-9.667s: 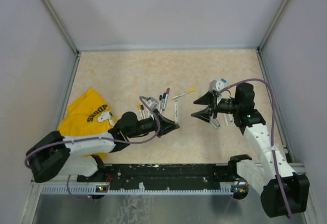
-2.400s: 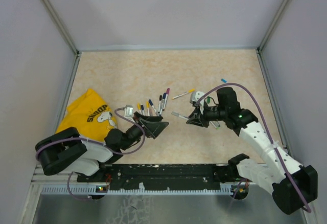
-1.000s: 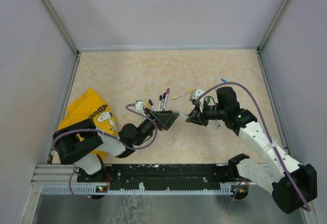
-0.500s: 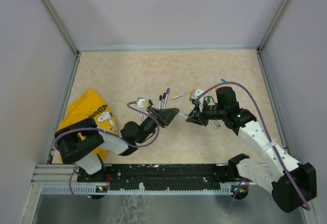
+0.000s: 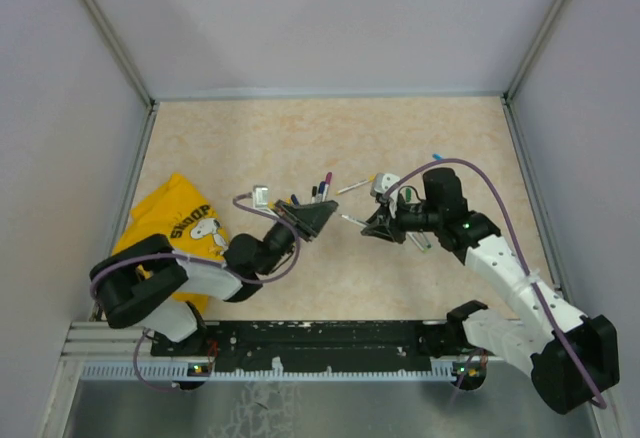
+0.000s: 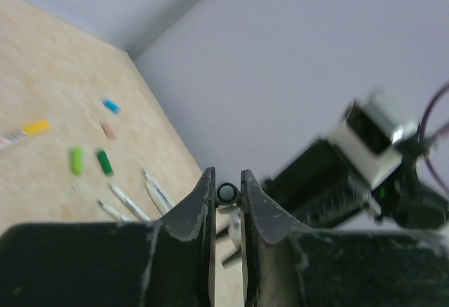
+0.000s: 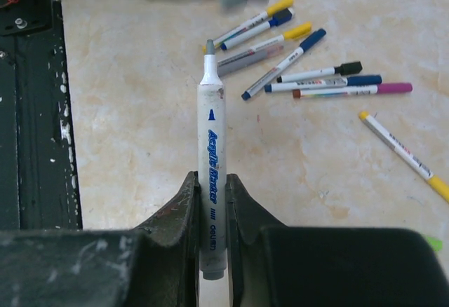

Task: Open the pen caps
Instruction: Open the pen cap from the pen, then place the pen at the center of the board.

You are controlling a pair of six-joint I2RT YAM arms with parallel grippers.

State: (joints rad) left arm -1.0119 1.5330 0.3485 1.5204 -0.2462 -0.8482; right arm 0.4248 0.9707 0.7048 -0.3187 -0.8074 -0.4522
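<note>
A white pen (image 7: 210, 146) is gripped by its barrel in my right gripper (image 7: 210, 181), which is shut on it; its grey nib (image 7: 209, 46) is bare and points at the left gripper. My left gripper (image 6: 226, 181) is shut on a small grey pen cap (image 6: 226, 193), held just off that nib. From above, the left gripper (image 5: 325, 215) and right gripper (image 5: 368, 228) face each other a short gap apart, above the table. Several capped pens (image 7: 309, 76) lie beyond them. Loose green caps (image 6: 76, 160) and a blue cap (image 6: 111, 105) lie on the table.
A yellow cloth (image 5: 175, 220) lies at the left. Bare pen barrels (image 6: 130, 202) rest beside the right arm. A single yellow-ended pen (image 5: 358, 185) lies apart from the cluster. The black rail (image 5: 330, 343) runs along the near edge, with walls on three sides.
My left gripper has shut on the grey cap at the pen's end and drawn back to the left, leaving the nib bare. The right gripper has kept its hold on the barrel.
</note>
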